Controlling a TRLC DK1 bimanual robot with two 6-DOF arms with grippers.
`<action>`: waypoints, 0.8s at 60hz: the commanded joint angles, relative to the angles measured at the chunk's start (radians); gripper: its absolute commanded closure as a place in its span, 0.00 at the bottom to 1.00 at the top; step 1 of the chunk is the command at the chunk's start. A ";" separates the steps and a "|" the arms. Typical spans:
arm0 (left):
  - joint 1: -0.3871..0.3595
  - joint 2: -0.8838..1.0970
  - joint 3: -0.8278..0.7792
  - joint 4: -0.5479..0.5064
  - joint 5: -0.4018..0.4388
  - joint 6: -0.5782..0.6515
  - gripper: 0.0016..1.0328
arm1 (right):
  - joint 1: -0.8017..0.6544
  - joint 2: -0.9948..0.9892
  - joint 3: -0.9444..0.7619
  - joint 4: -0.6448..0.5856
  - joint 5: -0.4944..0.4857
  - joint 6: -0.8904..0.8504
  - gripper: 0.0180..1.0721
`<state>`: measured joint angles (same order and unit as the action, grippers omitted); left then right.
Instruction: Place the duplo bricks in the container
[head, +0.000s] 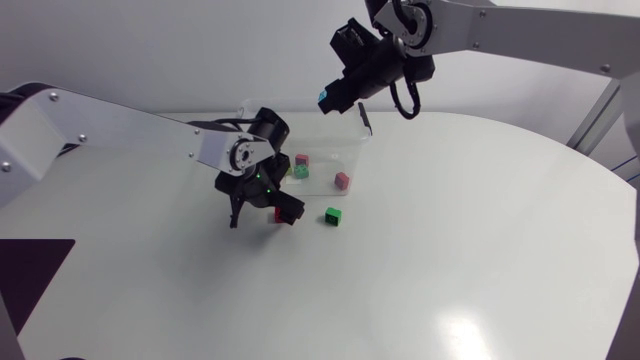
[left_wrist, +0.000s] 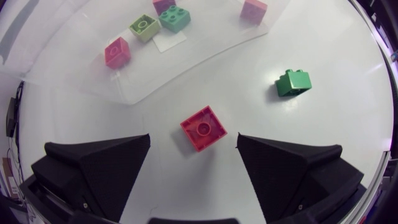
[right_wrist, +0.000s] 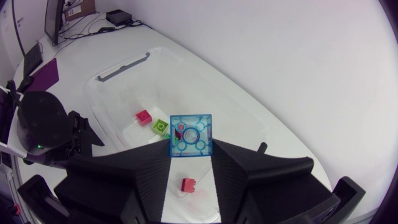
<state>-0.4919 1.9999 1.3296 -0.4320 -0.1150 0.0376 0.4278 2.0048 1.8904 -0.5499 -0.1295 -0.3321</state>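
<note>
Overhead, right hand (right_wrist: 191, 151) clenched on blue brick (right_wrist: 191, 135) above container (right_wrist: 122, 70); left hand (left_wrist: 194, 135) released, astride red brick (left_wrist: 203, 127).

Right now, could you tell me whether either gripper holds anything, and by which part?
The right gripper holds a blue brick by two opposite sides. The left gripper is open, a red brick lying untouched between its fingers.

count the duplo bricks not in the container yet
3. A red brick on the table within the open left end effector; a green brick on the table nearby; a blue brick gripped in the right end effector over the container. The arms may hide more.
</note>
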 joint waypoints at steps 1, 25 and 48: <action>-0.017 0.042 0.026 0.019 -0.020 -0.061 0.07 | -0.012 0.046 0.039 0.008 0.001 0.025 0.82; -0.036 0.119 0.059 0.056 -0.054 -0.120 0.26 | -0.021 -0.023 -0.105 0.107 0.030 0.016 0.13; -0.036 0.083 -0.001 0.067 -0.052 -0.082 0.74 | -0.015 -0.371 -0.605 0.209 -0.035 -0.088 0.13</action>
<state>-0.5270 2.0953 1.3605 -0.3653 -0.1631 -0.0521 0.4107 1.6695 1.3842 -0.3603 -0.1600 -0.3805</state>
